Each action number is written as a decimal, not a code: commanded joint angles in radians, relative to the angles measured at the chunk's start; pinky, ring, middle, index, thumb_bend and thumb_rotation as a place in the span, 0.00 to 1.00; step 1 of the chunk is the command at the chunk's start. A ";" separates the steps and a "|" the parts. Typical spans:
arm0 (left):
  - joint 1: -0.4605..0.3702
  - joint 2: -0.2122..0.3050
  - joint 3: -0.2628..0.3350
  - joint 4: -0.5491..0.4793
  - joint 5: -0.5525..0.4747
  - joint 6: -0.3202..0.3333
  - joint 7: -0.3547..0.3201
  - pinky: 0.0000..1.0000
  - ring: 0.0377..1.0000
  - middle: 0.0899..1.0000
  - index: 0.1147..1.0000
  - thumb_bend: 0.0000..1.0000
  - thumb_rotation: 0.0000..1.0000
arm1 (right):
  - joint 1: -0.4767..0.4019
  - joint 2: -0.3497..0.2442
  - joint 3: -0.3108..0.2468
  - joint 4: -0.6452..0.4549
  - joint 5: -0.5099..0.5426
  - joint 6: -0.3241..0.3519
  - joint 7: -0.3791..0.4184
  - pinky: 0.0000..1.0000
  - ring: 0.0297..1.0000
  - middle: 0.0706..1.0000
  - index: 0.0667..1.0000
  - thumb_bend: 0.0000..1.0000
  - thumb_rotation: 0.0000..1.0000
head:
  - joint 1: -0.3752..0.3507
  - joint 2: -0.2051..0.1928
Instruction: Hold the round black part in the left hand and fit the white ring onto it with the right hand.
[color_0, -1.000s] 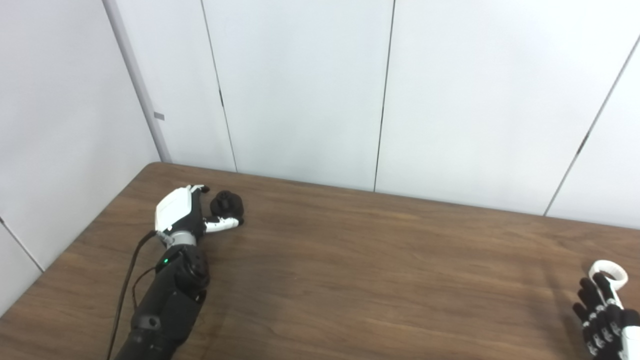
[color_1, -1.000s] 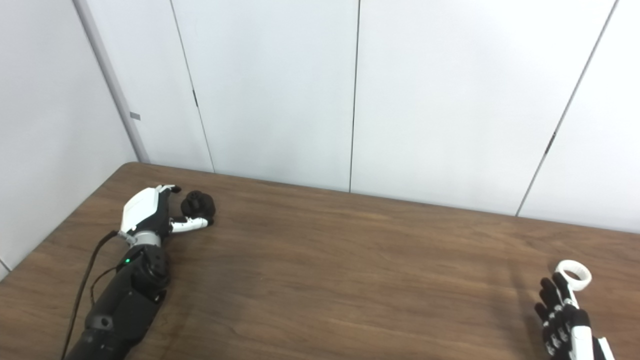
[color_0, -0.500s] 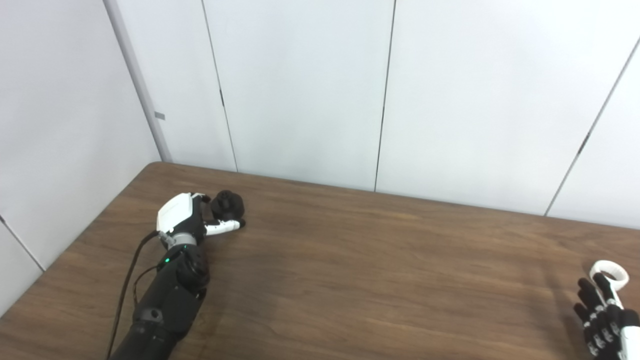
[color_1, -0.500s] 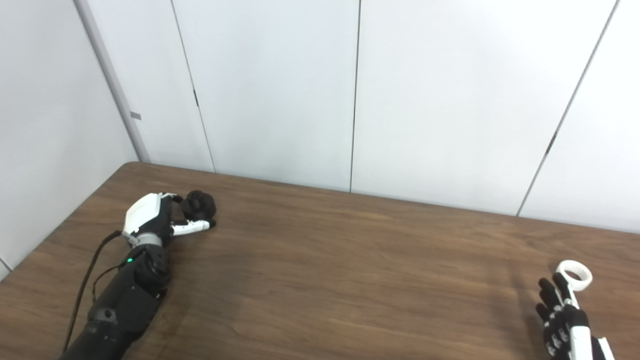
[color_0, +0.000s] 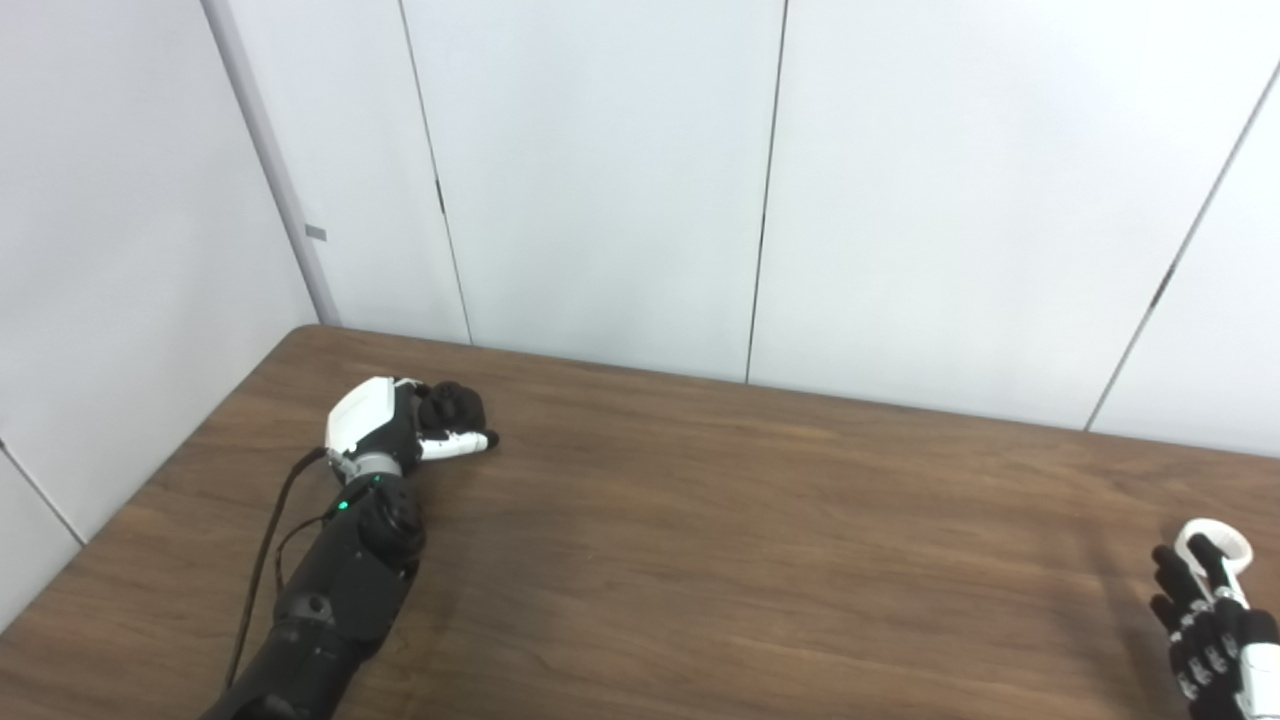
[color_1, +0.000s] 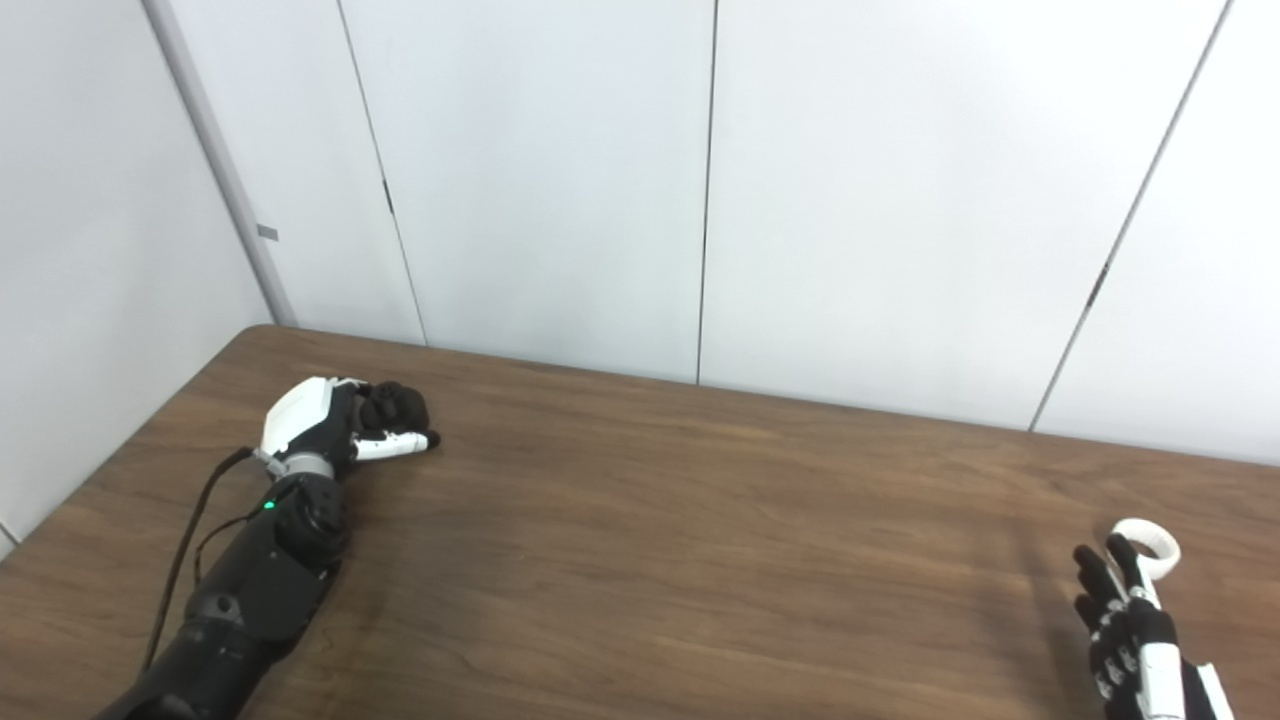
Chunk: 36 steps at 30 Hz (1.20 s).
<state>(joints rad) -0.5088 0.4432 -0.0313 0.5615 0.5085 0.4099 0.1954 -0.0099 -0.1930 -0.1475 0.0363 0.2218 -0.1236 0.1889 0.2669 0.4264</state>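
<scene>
Left eye view: from the robot's head, high, looking down and forward across the brown wooden table (color_0: 700, 560) to the white panelled wall (color_0: 600, 180).
Right eye view: same height and facing, set slightly to the right.
Distance: moderately far.
Shared: nearly the whole tabletop, the wall, both arms.

Far left on the table (color_1: 640, 520), left hand (color_1: 330, 425) cups the round black part (color_1: 397, 403); near right, right hand (color_1: 1125, 620) touches the white ring (color_1: 1146, 547).

Bare table (color_0: 760, 560) lies open between the left hand (color_0: 385, 425) and right hand (color_1: 1125, 625)
</scene>
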 joint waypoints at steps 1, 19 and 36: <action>-0.052 0.036 -0.002 -0.010 0.004 -0.029 0.012 1.00 1.00 0.95 0.78 0.89 0.37 | 0.059 0.046 0.023 0.098 0.006 -0.014 0.004 1.00 0.98 0.94 0.98 0.47 1.00 | 0.000 0.001; -0.045 0.037 -0.022 -0.031 0.018 0.017 0.019 1.00 1.00 0.95 0.73 0.88 0.34 | 0.064 0.041 0.023 0.088 -0.005 -0.017 0.001 1.00 1.00 0.94 0.99 0.48 1.00 | 0.006 0.009; -0.028 0.061 -0.029 -0.034 0.025 0.034 0.025 1.00 1.00 0.94 0.72 0.87 0.31 | 0.066 0.041 0.023 0.088 -0.014 -0.012 -0.006 1.00 0.99 0.94 0.98 0.50 1.00 | 0.007 0.015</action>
<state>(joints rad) -0.5079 0.4633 -0.0629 0.5471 0.5105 0.4374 0.1980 -0.0099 -0.1929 -0.1458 0.0353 0.2080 -0.1229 0.1842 0.2730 0.4403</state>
